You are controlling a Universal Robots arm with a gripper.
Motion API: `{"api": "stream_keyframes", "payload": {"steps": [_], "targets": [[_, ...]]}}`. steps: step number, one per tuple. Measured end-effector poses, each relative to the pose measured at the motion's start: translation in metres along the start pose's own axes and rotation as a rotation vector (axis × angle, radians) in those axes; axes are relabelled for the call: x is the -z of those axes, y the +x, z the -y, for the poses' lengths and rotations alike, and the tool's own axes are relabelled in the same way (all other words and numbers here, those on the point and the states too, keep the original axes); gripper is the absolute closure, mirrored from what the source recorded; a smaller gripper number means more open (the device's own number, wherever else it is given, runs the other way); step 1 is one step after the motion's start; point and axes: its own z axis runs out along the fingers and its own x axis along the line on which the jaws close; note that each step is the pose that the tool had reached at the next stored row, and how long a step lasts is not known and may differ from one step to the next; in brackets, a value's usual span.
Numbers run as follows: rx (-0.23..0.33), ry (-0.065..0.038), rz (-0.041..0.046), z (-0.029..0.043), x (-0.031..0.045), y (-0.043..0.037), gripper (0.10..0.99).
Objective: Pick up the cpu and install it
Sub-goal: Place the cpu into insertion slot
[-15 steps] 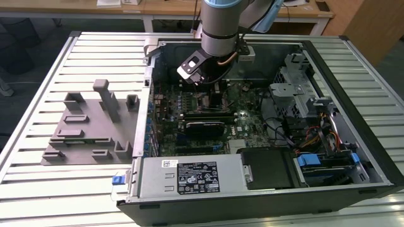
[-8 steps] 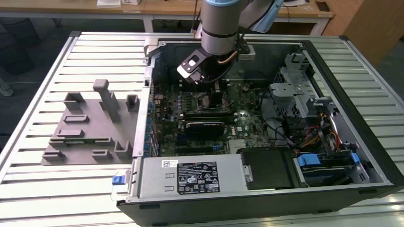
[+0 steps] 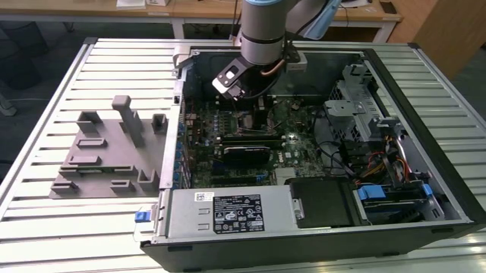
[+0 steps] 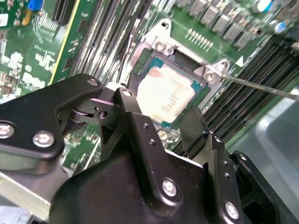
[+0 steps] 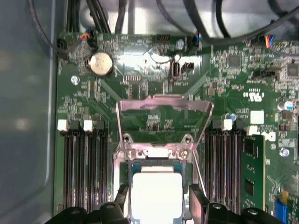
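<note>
Down inside the computer case (image 3: 304, 250), the cpu (image 5: 156, 193) lies flat in its socket (image 5: 156, 151) on the green board (image 5: 79, 98) — the gripper (image 4: 158, 108) hangs right over it, fingers (image 4: 133, 112) spread to either side so the chip fits between.

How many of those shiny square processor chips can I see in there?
1. The cpu sits at the open socket on the green motherboard, beside the raised metal frame, right at the claw. Others could be hidden elsewhere in the case.
</note>
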Motion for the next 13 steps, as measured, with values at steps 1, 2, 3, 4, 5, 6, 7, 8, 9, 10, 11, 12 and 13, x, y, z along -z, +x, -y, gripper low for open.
{"api": "stream_keyframes", "payload": {"steps": [1,2,3,4,5,6,7,8,9,10,11,12,13], "targets": [[-0.001,-0.013,0.0,0.0009,-0.0001,0.0,0.471],[-0.001,-0.02,-0.0001,0.0017,-0.0001,-0.0001,0.471],[-0.001,-0.02,-0.0002,0.0017,-0.0001,0.0,0.471],[-0.001,-0.02,-0.0002,0.0017,-0.0001,0.0,0.471],[-0.001,-0.02,-0.0001,0.0017,-0.0001,-0.0001,0.471],[-0.001,-0.02,-0.0001,0.0018,-0.0001,-0.0001,0.471],[-0.001,-0.02,0.0,0.0018,-0.0001,-0.0001,0.471],[-0.001,-0.02,0.0,0.0018,-0.0001,-0.0001,0.471],[-0.001,-0.02,0.0,0.0018,-0.0001,-0.0001,0.471],[-0.001,-0.02,0.0,0.0018,-0.0001,-0.0001,0.471],[-0.001,-0.02,0.0001,0.0018,0.0,-0.0001,0.471],[-0.001,-0.02,0.0,0.0018,-0.0001,-0.0001,0.486],[-0.001,-0.02,0.0,0.0018,-0.0001,-0.0002,0.549]]}}
